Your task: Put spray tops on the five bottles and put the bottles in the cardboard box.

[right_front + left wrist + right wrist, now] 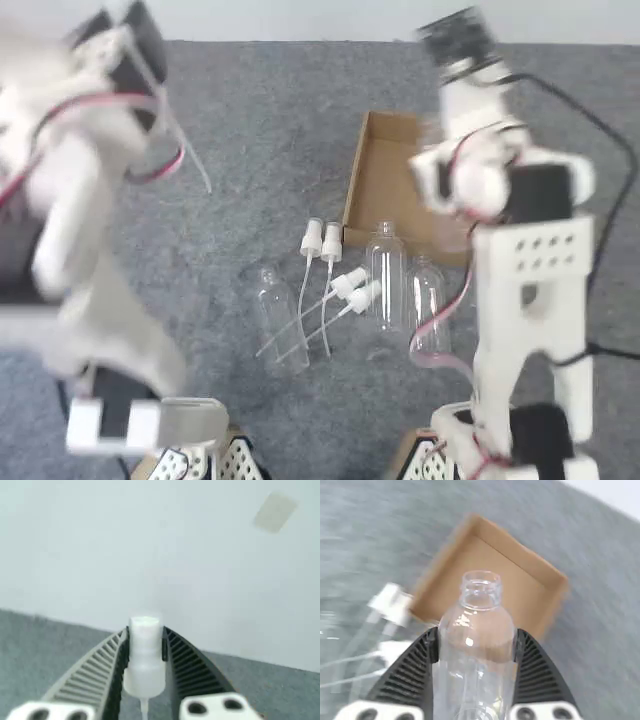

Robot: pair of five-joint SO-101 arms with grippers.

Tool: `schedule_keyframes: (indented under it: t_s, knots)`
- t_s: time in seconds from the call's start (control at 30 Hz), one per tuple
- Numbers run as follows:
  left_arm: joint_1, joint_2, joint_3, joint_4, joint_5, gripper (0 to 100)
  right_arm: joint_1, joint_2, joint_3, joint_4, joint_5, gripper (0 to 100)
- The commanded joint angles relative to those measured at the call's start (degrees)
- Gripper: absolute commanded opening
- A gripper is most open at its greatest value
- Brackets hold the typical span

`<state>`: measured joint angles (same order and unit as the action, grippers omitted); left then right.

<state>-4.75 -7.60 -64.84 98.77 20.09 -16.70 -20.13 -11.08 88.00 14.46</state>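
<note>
Fuzzy grey carpet (270, 110) for a work surface, plain white wall (150, 545) behind. Upper left of the high view, the left gripper (145, 632) is clamped on a white plastic spray top (144, 665), held up in the air with its thin tube trailing. Mid-frame, three clear plastic bottles (275, 312) are down on the carpet, with four loose tops (332, 245) between them. Up and right of those sits the shallow cardboard box (385, 180). The right gripper (476, 635) squeezes a clear open-necked bottle (479, 615) by its body, neck sticking out past the fingertips.
</note>
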Motion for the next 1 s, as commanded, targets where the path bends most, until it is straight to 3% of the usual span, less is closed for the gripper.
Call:
schedule_keyframes:
  t_s: [0.0,0.17,0.4,0.6,0.77,0.97]
  knots:
    - [0.18,-12.75,9.71,1.85,-1.58,1,-9.98,-9.45,6.51,-5.85,-2.81,2.1]
    - [0.18,-24.88,26.86,-0.62,-4.22,1,-19.21,-21.32,23.91,-19.03,-3.52,1.8]
    - [0.26,-34.46,38.55,-12.13,-3.87,1,-28.70,-32.57,46.07,-32.84,-3.52,1.7]
    - [0.26,-34.02,48.40,-22.77,4.75,1,-36.53,-31.16,53.71,-39.43,-3.34,1.6]
    - [0.26,-33.93,54.46,-27.87,6.42,1,-37.93,-32.48,57.23,-41.19,-2.99,1.7]
    - [0.26,-35.78,56.66,-25.05,6.42,1,-37.58,-36.53,59.87,-44.88,-3.16,1.7]
